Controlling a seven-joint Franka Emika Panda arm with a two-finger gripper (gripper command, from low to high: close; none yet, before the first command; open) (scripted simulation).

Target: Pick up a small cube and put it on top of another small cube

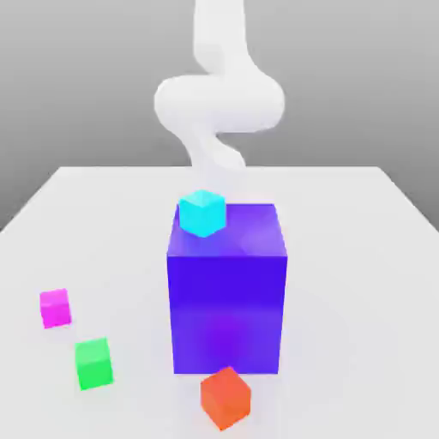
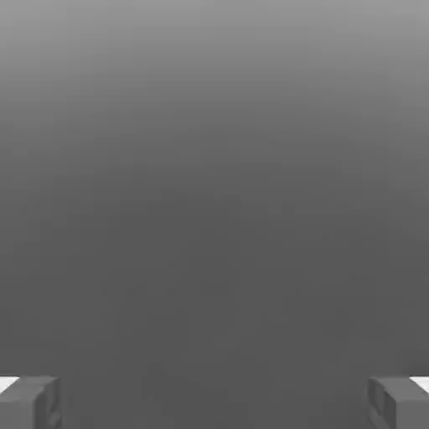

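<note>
Nearest us sit the orange-red cube [image 1: 225, 398], green cube [image 1: 93, 363] and the small magenta cube [image 1: 55, 308], all loose on the table [image 1: 369, 257]; we judge the cyan cube stacked on the big blue block. Farther back, the gripper [image 2: 214, 402] seems spread wide, holding nothing.

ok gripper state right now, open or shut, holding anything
gripper: open, fingers spread wide apart, nothing between them, holding nothing.
</note>
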